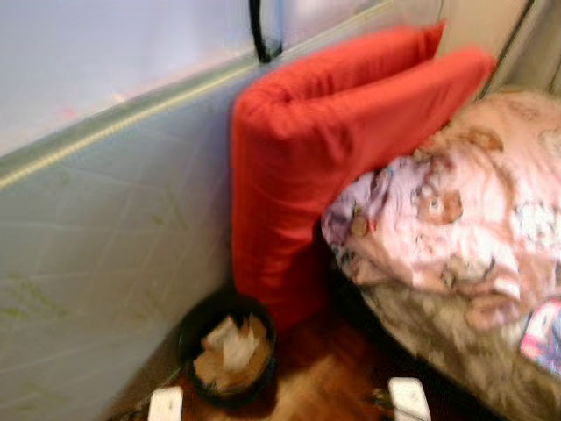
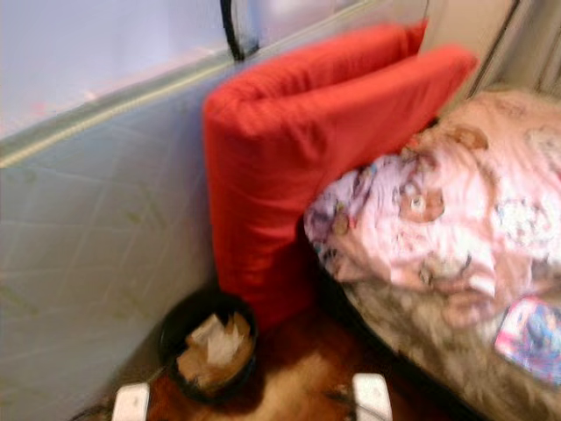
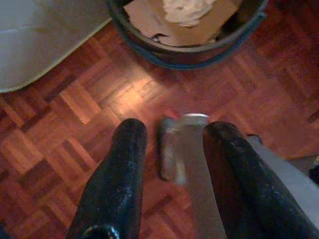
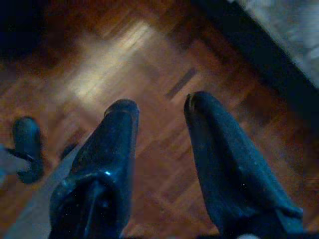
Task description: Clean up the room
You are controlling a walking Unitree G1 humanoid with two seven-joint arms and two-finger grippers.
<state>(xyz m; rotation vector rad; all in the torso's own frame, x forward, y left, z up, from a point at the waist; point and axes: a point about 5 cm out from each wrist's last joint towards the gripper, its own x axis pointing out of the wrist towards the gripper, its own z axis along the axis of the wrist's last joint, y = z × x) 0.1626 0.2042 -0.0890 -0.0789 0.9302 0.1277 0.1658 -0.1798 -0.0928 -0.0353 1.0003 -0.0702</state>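
At the far left of the head views I see a pale grey-blue panel (image 1: 96, 263) filling the left half of the frame, its light edge strip running diagonally upward to the right. At lower centre-left a dark round bin (image 1: 228, 351) stands on the parquet floor (image 1: 324, 377), just beside the panel's foot; it holds cardboard scraps (image 1: 230, 358) and crumpled white paper (image 3: 187, 9). Directly behind the bin, one folded red mattress stands on end, leaning against the panel and reaching toward the upper right. At right, a bed (image 1: 491, 368) carries a pink printed blanket (image 1: 465, 210) bunched against the mattress; a small colourful item (image 1: 545, 338) lies at the lower right edge — blurred, not identifiable.

Left tool (image 3: 172, 142): fingers spread, nothing between them, pointing at the floor with the bin near the top edge of its wrist view. A blurred grey object (image 3: 182, 144) lies on the parquet beyond the fingers.

Right tool (image 4: 159, 117): fingers spread, empty — above bare parquet, the dark bed edge in the upper right of its wrist view.
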